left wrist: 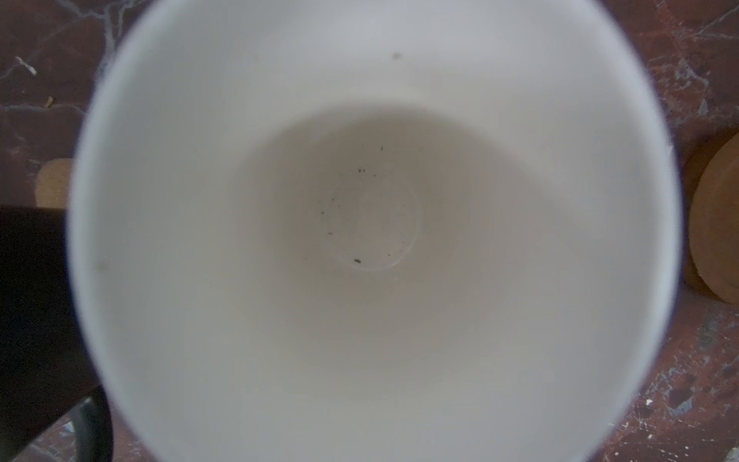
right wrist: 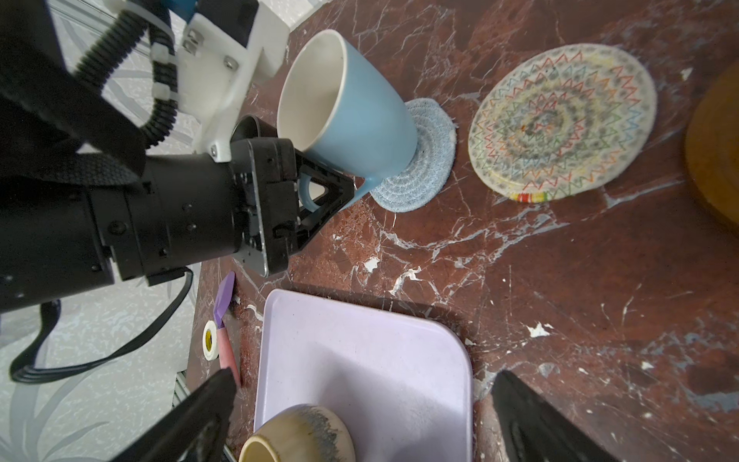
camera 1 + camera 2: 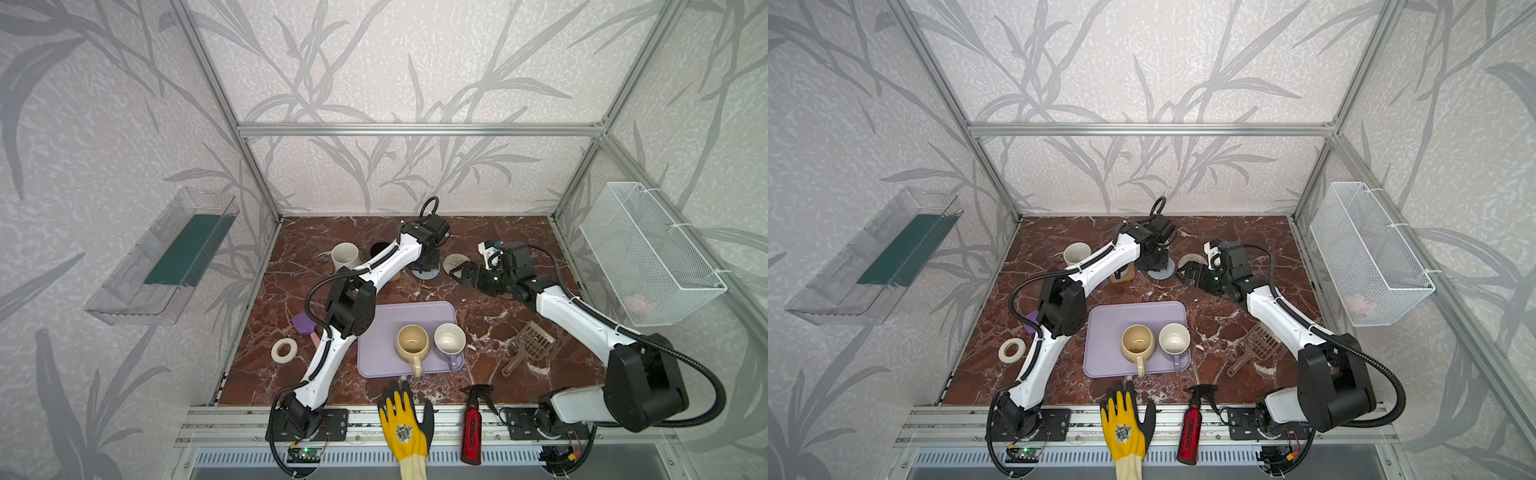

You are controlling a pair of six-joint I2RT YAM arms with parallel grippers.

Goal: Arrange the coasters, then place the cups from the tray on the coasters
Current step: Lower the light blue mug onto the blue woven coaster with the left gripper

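Facing mouth-up on grey-blue coaster (image 2: 420, 168), blue mug (image 2: 360, 120), handle in left claw (image 2: 340, 190)

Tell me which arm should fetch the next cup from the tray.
Right. The right gripper is open and empty, nearer the lavender-grey mug on the tray. The left gripper is shut on the handle of the light blue mug on the grey-blue coaster.

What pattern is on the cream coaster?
Concentric multicoloured zigzags on the cream coaster; clearest in right wrist view.
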